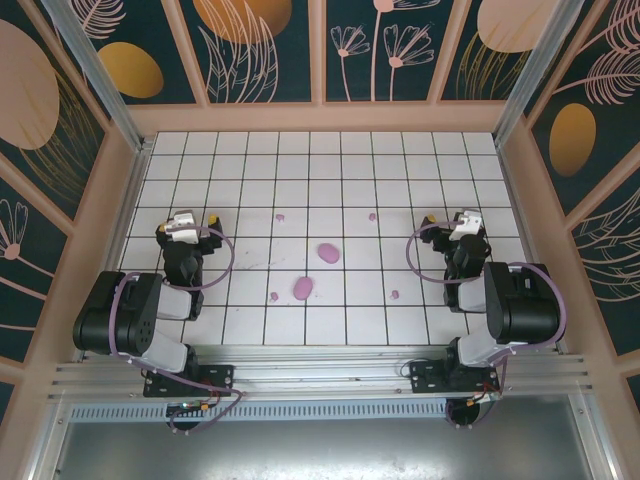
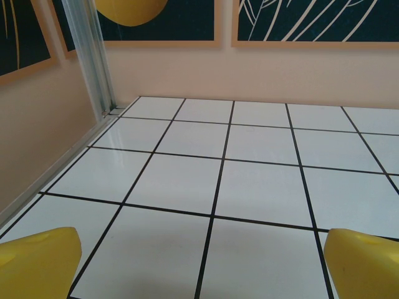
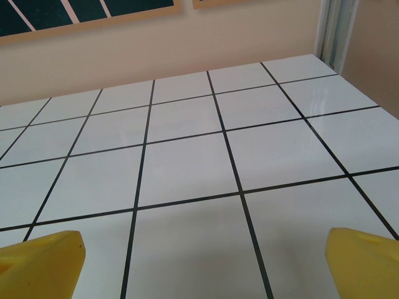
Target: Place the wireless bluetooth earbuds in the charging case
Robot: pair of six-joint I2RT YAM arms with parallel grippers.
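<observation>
Four earbuds around two central ovals

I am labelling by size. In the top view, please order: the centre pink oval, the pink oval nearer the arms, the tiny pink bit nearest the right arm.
1. The centre oval and the nearer oval look alike, so I do not rank them.
2. The tiny bit is clearly the smallest.

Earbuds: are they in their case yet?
Not started. The four earbuds lie loose on the tiles, apart from the two larger pink ovals. The left gripper and right gripper are open, holding nothing. Every earbud must yet go in.
</observation>
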